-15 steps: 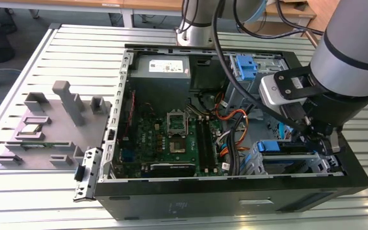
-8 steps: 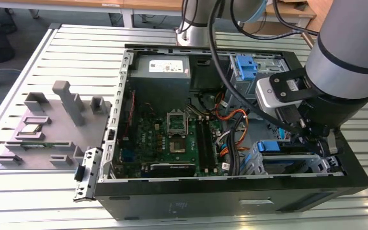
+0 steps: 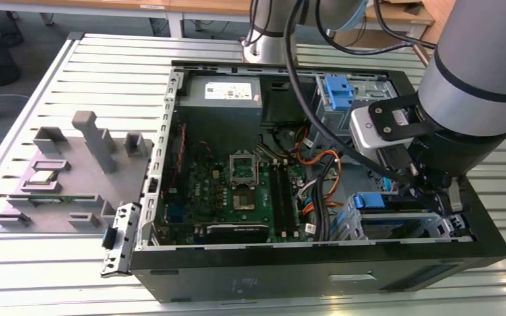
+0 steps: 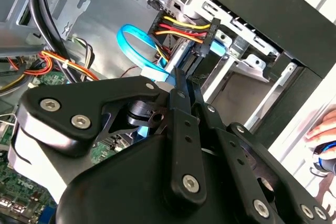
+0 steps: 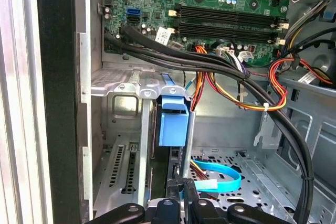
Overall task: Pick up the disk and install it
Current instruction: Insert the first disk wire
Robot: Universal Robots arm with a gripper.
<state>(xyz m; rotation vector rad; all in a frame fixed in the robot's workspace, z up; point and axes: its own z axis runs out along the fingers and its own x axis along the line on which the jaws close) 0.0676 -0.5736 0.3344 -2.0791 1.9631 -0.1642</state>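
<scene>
The disk (image 5: 172, 127) stands on edge in the metal drive bay (image 5: 118, 83) at the case's front corner, its blue plastic rail facing me. In the exterior view its blue rail (image 3: 371, 201) shows in the bay at the exterior view's right. My gripper (image 5: 183, 188) hangs just behind the disk's rear end, over the case floor. Its black fingers (image 4: 181, 109) lie nearly closed with something thin between them. The fingertips point toward the cable plug (image 4: 206, 39) with red, yellow and black wires. The arm (image 3: 464, 85) leans over that corner of the case.
The open computer case (image 3: 323, 263) lies on a slatted metal table (image 3: 86, 72). Black cable bundles (image 5: 220, 69), orange wires and a light-blue flat cable (image 5: 218, 174) cross close to the bay. A second blue bracket (image 3: 337, 89) sits at the back. A grey fixture (image 3: 68, 164) stands at the exterior view's left. A hand (image 4: 323, 129) rests beyond the case wall.
</scene>
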